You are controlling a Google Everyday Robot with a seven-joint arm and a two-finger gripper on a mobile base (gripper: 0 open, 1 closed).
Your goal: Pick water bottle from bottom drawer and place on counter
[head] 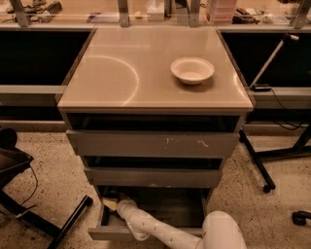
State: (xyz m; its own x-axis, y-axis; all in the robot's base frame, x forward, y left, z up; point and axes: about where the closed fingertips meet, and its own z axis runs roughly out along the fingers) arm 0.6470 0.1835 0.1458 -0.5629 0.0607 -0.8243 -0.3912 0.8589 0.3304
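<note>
The bottom drawer (189, 206) is pulled open beneath two other grey drawers. My white arm reaches from the lower right into its left end. My gripper (114, 201) is inside the drawer's far left corner, under the middle drawer's front. A pale shape sits at the gripper's tip, and I cannot tell whether it is the water bottle. The bottle is otherwise hidden. The counter (121, 73) is a glossy tan top with a faint curved arc mark.
A white bowl (192, 70) sits on the counter's right side. The top drawer (150, 144) has white scratch marks. Black stand legs lie on the speckled floor at the left (68, 221) and right (257, 165). A cluttered bench (43, 9) runs behind.
</note>
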